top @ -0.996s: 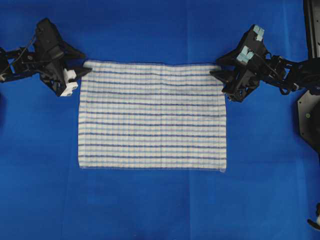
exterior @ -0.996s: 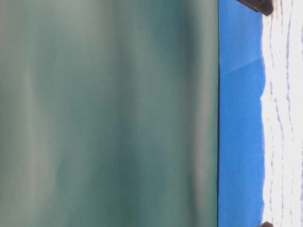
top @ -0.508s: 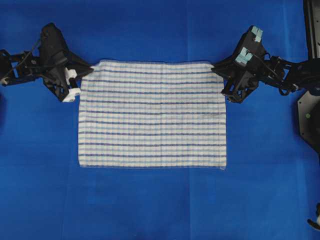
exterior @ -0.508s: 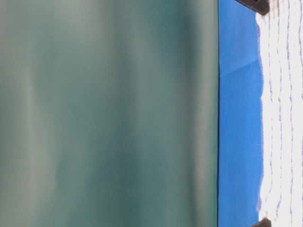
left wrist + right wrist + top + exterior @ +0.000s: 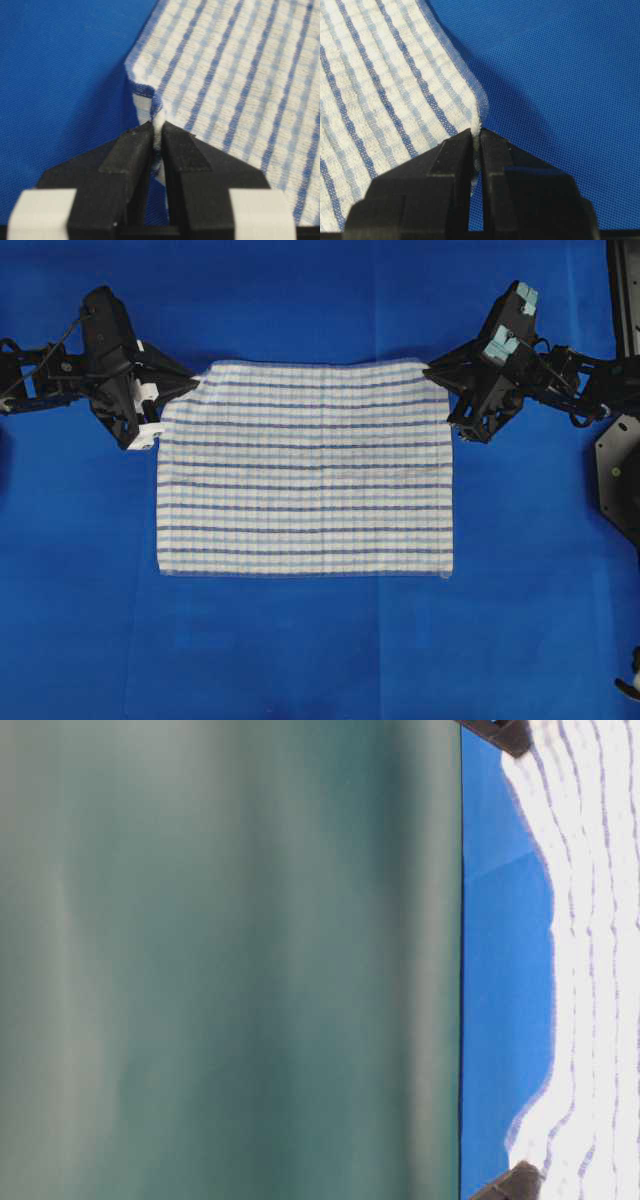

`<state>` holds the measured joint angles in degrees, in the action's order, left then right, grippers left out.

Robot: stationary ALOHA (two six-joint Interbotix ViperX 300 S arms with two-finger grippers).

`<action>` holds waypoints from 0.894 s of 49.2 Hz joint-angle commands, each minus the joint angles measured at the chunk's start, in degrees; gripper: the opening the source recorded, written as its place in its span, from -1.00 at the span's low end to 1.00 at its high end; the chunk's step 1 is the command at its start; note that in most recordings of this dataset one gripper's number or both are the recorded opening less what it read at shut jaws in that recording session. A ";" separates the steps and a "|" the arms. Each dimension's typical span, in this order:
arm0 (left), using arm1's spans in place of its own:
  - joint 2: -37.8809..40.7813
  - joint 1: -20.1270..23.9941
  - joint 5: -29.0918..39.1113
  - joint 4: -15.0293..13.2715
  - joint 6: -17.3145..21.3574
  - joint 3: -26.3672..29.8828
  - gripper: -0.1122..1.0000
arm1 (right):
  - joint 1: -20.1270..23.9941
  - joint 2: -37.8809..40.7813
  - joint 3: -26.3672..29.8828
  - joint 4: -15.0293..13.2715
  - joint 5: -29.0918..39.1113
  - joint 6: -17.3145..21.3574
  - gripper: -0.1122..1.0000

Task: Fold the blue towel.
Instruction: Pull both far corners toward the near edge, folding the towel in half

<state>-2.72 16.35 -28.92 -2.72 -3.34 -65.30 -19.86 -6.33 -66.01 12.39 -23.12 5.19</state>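
Showing pinched towel [image 5: 235,75] corner up close

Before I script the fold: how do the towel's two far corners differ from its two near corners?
On the blue-striped white towel, each far corner is pinched, by the left gripper and right gripper, and lifted off the table covering; the near corners lie flat and free. All four show the same striped weave.

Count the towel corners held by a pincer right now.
2. Left pincer pinches the towel at its far left corner; right pincer pinches the far right corner. Both near corners lie free.
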 commanded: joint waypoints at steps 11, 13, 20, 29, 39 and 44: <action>-4.39 -4.66 0.70 0.09 -2.20 0.18 -0.72 | 4.04 -5.80 -0.09 0.79 4.83 0.53 -0.68; -5.36 -5.62 1.41 0.09 -2.72 0.00 -0.72 | 4.83 -7.12 -0.18 1.32 6.24 0.53 -0.68; -8.88 -9.76 3.78 0.09 -4.92 -0.26 -0.72 | 7.73 -12.22 -0.70 3.34 10.20 0.53 -0.68; -12.66 -15.38 5.45 0.00 -7.65 -0.70 -0.72 | 11.87 -18.46 -2.11 6.42 13.27 0.53 -0.68; -14.68 -21.62 5.10 0.00 -10.02 -1.32 -0.72 | 17.58 -23.47 -3.78 10.20 13.97 0.53 -0.68; -14.77 -23.91 5.10 0.00 -11.16 -1.32 -0.72 | 20.13 -23.91 -4.04 11.69 13.97 0.53 -0.68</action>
<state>-16.79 -5.89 -23.29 -2.81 -13.89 -66.97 -1.32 -29.79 -70.49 23.03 -8.96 5.89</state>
